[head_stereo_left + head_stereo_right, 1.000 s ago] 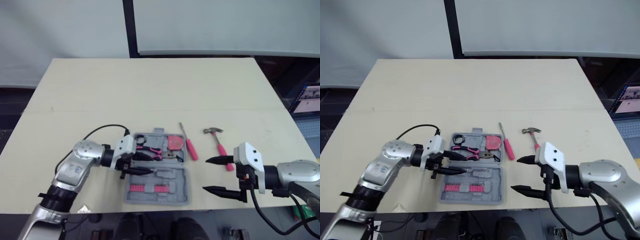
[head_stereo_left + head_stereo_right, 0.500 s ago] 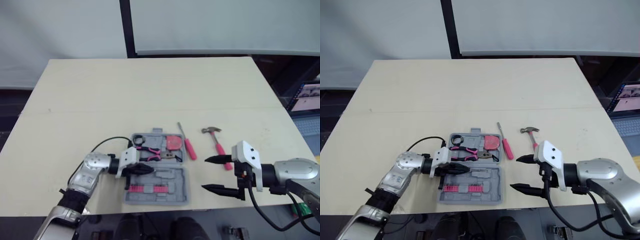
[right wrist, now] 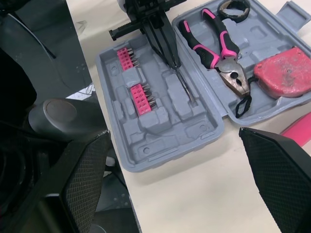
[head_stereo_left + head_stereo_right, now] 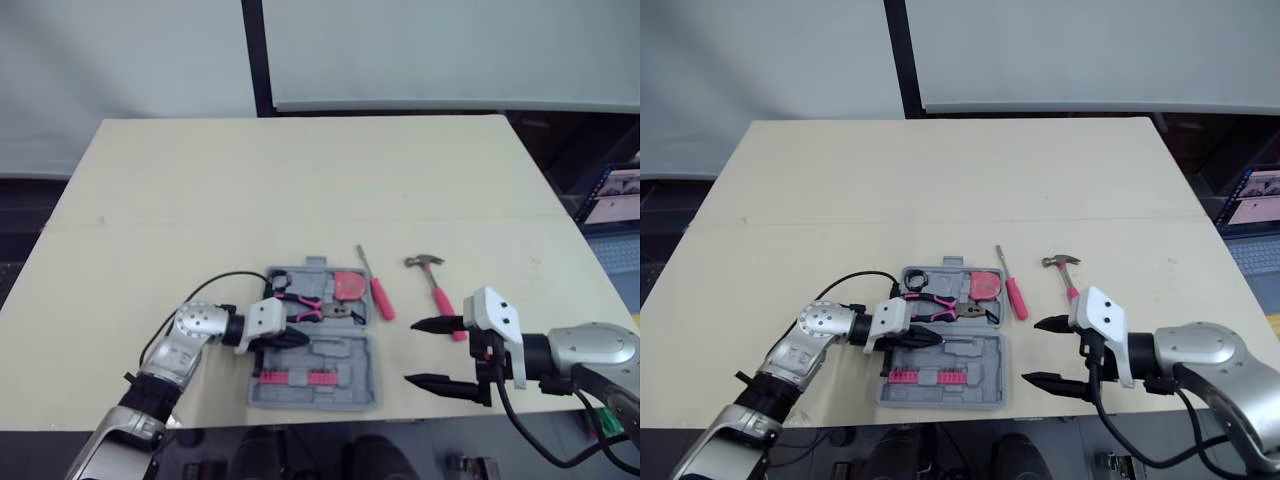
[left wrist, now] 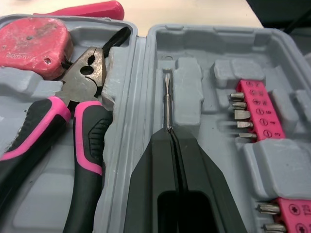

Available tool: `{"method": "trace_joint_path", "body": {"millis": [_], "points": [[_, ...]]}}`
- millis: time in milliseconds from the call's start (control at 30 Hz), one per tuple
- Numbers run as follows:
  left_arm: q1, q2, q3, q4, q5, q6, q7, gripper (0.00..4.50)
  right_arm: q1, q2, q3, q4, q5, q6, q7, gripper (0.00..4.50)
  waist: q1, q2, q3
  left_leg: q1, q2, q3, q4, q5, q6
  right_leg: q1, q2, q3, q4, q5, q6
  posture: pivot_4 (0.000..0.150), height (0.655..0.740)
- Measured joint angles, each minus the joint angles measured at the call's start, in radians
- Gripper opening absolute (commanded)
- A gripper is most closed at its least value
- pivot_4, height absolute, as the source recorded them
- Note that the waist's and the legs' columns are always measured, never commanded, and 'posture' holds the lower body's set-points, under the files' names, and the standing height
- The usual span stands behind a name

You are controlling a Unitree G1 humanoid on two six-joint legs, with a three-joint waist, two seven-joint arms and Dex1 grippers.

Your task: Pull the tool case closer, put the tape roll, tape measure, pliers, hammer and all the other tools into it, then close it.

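Pale wooden desk [image 4: 300, 190] holds open grey plastic tool case [image 4: 352, 352] at front edge; left gripper [image 5: 170, 135] jaws closed on slim steel screwdriver [image 5: 166, 99] over its slot, right gripper [image 4: 410, 352] jaws spread wide near pink-handled hammer [image 4: 437, 287]; skewed release could leave shaft unseated, blocking lid.

Rear of the slim steel screwdriver blade [image 5: 167, 102] swallowed between the pressed-together black fingers of the left gripper [image 5: 170, 133], any handle hidden. Cut off by the left wrist view's edge: handles of the pink-and-black pliers [image 5: 87, 145], part of the red tape measure [image 5: 31, 41], the red plastic screwdriver handle [image 5: 92, 8], a second pink bit strip [image 5: 291, 213]. Black fingers [image 3: 87, 179] of the right gripper [image 4: 410, 351] clipped by the right wrist view's edges.
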Motion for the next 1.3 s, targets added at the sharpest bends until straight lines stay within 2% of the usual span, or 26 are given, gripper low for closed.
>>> {"method": "trace_joint_path", "body": {"millis": [267,433,533,667,767,900,1000,1100,1300], "points": [[-0.019,0.015,-0.036,-0.032,0.028,0.039,0.013,0.03,0.009,0.000,0.000,0.000,-0.011,-0.002,-0.005,4.50,0.001,0.004,-0.004,0.001,0.000,0.000,0.000,0.000,0.000,0.001,0.000,0.000,0.000,0.000,0.000,0.150,0.7400],[0.069,0.020,0.041,-0.130,-0.101,0.147,-0.014,0.03,0.011,0.001,-0.005,0.000,-0.014,-0.006,-0.010,4.50,-0.006,0.003,-0.004,-0.002,0.000,0.000,-0.001,0.000,-0.002,-0.002,0.000,0.000,-0.001,0.000,0.000,0.150,0.7400],[0.123,0.060,0.146,-0.272,-0.246,0.271,-0.013,0.92,0.033,0.001,-0.052,0.001,-0.013,-0.006,-0.018,4.50,-0.004,0.001,-0.002,-0.003,0.001,-0.001,-0.001,0.000,-0.003,-0.003,0.001,0.000,0.000,0.000,0.000,0.150,0.7400],[0.269,0.257,0.409,-0.449,-0.434,0.478,-0.013,2.97,0.155,-0.008,-0.213,0.019,-0.011,-0.003,-0.009,4.50,-0.016,0.001,-0.002,-0.001,0.001,0.000,-0.003,-0.001,-0.003,-0.001,0.000,0.000,-0.003,-0.001,-0.001,0.150,0.7400],[0.395,0.322,0.566,-0.497,-0.495,0.580,0.008,4.49,0.219,-0.011,-0.310,0.062,-0.015,-0.006,0.019,4.50,-0.020,0.001,-0.001,-0.001,0.000,0.000,-0.003,-0.002,-0.001,0.000,-0.001,0.000,-0.005,-0.001,-0.001,0.150,0.7400],[0.635,0.401,0.865,-0.410,-0.489,0.615,0.016,4.49,0.327,-0.033,-0.490,0.250,-0.083,-0.046,0.081,4.50,-0.027,-0.003,0.000,0.000,0.000,0.000,-0.004,-0.003,-0.001,0.000,-0.001,0.000,-0.008,-0.001,-0.002,0.150,0.7400],[0.725,0.414,0.995,-0.310,-0.448,0.557,0.022,4.49,0.377,-0.049,-0.581,0.366,-0.130,-0.099,0.136,4.50,-0.027,-0.002,0.000,0.001,0.000,0.001,-0.010,-0.006,-0.006,-0.001,-0.003,0.000,-0.012,0.000,-0.005,0.150,0.7400],[0.776,0.413,1.080,-0.213,-0.410,0.505,0.045,4.49,0.402,-0.056,-0.650,0.460,-0.171,-0.139,0.168,4.50,-0.026,-0.005,-0.001,0.001,0.000,0.001,-0.016,-0.007,-0.007,-0.003,-0.004,0.000,-0.016,-0.001,-0.008,0.150,0.7400],[0.789,0.411,1.103,-0.168,-0.394,0.436,0.048,4.49,0.380,-0.060,-0.664,0.558,-0.210,-0.186,0.179,4.50,-0.028,-0.003,-0.002,0.001,0.001,0.003,-0.020,-0.006,-0.006,-0.003,-0.002,0.000,-0.017,-0.003,-0.010,0.150,0.7400]]}}
